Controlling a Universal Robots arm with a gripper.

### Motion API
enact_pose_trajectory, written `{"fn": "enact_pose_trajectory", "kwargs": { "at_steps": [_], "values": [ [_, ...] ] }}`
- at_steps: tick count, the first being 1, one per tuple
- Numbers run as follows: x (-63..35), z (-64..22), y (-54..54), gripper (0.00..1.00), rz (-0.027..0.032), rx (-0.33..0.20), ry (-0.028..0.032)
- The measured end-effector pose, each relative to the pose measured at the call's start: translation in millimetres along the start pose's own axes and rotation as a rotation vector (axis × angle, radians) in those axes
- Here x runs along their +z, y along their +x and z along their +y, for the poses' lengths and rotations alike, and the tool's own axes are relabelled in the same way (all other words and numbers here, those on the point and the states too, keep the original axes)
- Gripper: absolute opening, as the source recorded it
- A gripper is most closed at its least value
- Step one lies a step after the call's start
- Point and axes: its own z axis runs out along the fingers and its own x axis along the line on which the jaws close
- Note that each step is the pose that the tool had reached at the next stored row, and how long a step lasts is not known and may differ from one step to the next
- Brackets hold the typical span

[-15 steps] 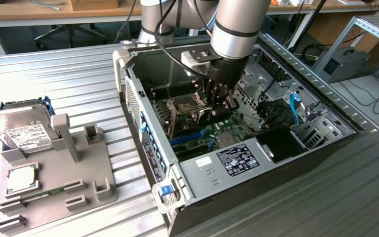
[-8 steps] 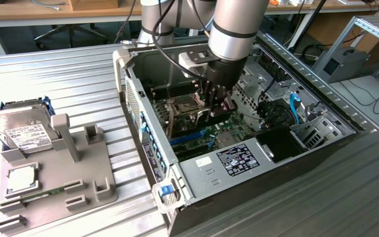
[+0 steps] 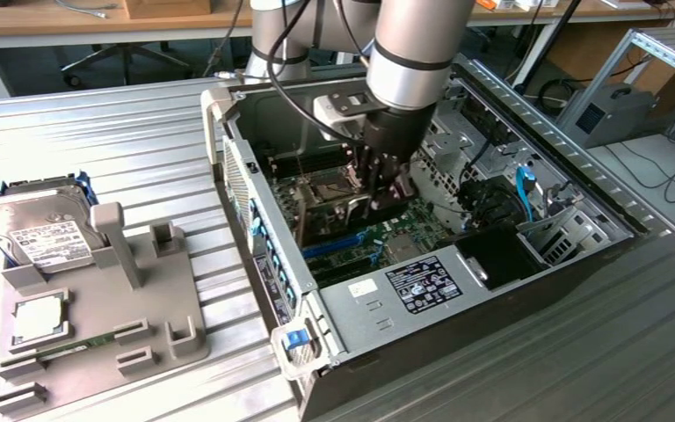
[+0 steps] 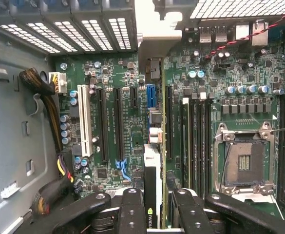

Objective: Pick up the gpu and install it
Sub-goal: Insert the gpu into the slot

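The gpu (image 4: 153,163) stands edge-on between my fingers (image 4: 132,207), its bracket end reaching toward the case's rear wall. My gripper (image 4: 157,197) is shut on the gpu. The card sits over the green motherboard (image 4: 108,78), in line with the short blue slot (image 4: 151,95) and between the long black slots (image 4: 118,124) and the memory slots (image 4: 196,136). Whether it touches a slot I cannot tell. In the exterior view my gripper (image 3: 375,200) reaches down into the open computer case (image 3: 431,290), holding the dark gpu (image 3: 361,211) just above the board.
On the exterior view's left, a grey fixture (image 3: 103,308) carries a silver hard drive (image 3: 39,230), a processor chip (image 3: 39,321) and a green memory stick (image 3: 74,345). Inside the case are an open CPU socket (image 4: 244,158), a cable bundle (image 4: 47,97) and blue cables (image 3: 526,195).
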Motion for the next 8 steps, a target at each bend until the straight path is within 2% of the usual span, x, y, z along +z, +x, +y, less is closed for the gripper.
{"fn": "enact_pose_trajectory", "kwargs": {
  "at_steps": [8],
  "values": [
    [3.5,6.4,0.2,0.27,0.0001,0.0,0.0015]
  ]
}}
